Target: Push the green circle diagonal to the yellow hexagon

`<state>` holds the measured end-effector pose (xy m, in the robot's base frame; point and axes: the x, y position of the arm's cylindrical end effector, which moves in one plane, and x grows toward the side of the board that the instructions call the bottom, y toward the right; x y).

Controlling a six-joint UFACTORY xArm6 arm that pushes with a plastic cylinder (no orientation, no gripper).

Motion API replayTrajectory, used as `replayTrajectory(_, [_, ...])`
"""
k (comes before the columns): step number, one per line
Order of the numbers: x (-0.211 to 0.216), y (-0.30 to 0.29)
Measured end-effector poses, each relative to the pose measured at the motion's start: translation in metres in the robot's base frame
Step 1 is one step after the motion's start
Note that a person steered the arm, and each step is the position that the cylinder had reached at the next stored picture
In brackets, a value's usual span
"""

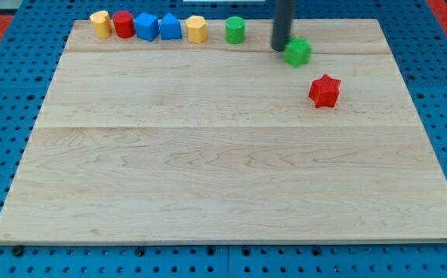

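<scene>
while my tip (279,49) is seen touching the green star's (298,52) left side, the green circle (235,30) sits beside the yellow hexagon (196,28); no pincer visible, state cannot be told.

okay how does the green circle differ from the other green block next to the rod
The green circle is a smooth round cylinder; the green star has points. The green circle stands in the row along the view's top edge, the green star lower and farther right. My tip sits right beside the green star, apart from the green circle. Both are the same green.
</scene>
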<state>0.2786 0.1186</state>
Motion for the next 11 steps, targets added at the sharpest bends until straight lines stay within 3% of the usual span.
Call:
replayTrajectory(1, [-0.030, -0.012])
replayTrajectory(2, [-0.002, 0.037])
replayTrajectory(3, [0.035, 0.034])
replayTrajectory(4, [-0.032, 0.019])
replayTrajectory(6, [-0.086, -0.088])
replayTrajectory(7, [-0.076, -0.152])
replayTrajectory(8, [-0.030, -0.157])
replayTrajectory(9, [0.018, -0.112])
replayTrajectory(10, [0.033, -0.137])
replayTrajectory(11, [0.024, -0.203])
